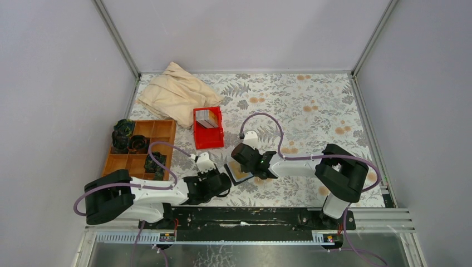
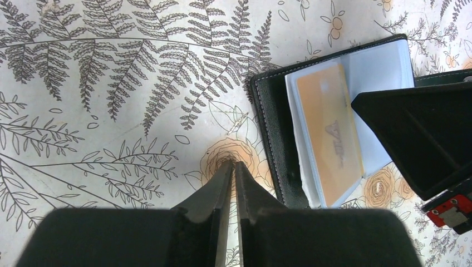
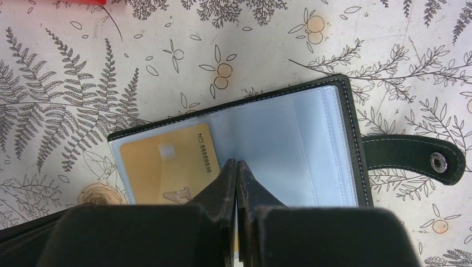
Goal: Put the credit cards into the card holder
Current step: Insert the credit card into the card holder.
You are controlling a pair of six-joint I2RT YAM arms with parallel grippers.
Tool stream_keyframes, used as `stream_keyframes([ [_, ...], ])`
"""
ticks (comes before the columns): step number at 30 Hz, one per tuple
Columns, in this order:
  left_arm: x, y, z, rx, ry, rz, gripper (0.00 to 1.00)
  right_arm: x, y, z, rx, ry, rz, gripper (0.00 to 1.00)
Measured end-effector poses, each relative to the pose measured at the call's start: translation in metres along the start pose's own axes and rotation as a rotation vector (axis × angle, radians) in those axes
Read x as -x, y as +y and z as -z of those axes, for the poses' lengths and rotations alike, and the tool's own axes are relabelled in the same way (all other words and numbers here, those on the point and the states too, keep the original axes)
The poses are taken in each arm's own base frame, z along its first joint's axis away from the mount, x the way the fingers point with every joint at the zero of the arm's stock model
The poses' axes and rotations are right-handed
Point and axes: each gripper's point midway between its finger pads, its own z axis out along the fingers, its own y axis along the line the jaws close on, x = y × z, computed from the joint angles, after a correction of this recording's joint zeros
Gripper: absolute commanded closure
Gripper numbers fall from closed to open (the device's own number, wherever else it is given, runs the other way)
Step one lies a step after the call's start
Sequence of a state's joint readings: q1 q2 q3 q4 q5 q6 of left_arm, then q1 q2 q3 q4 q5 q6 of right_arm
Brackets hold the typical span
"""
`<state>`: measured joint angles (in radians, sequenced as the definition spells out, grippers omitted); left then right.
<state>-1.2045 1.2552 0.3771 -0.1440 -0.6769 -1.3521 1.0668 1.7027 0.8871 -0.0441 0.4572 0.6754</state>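
Lying open, one card holder (image 3: 267, 142), one tan card (image 3: 167, 167) inside, both jaws closed

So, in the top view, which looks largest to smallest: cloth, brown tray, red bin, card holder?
1. cloth and brown tray: look alike, unranked.
2. red bin.
3. card holder, partly hidden.
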Motion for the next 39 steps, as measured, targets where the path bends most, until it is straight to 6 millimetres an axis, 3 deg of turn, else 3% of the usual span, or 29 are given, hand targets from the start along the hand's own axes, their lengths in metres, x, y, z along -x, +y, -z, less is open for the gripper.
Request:
stream_keyframes([
  [15,-0.002,-0.008,-0.005,0.009,0.000,-0.015,0.85,0.008,0.006,0.016,0.060,-0.016,-0.055,1.00],
  [26,-0.004,-0.017,-0.010,-0.017,-0.008,0.006,0.85,-0.009,-0.004,0.013,0.041,0.016,-0.053,1.00],
  [39,-0.005,-0.027,-0.015,-0.039,-0.012,0.025,0.84,-0.013,0.001,0.012,0.078,0.019,-0.081,1.00],
])
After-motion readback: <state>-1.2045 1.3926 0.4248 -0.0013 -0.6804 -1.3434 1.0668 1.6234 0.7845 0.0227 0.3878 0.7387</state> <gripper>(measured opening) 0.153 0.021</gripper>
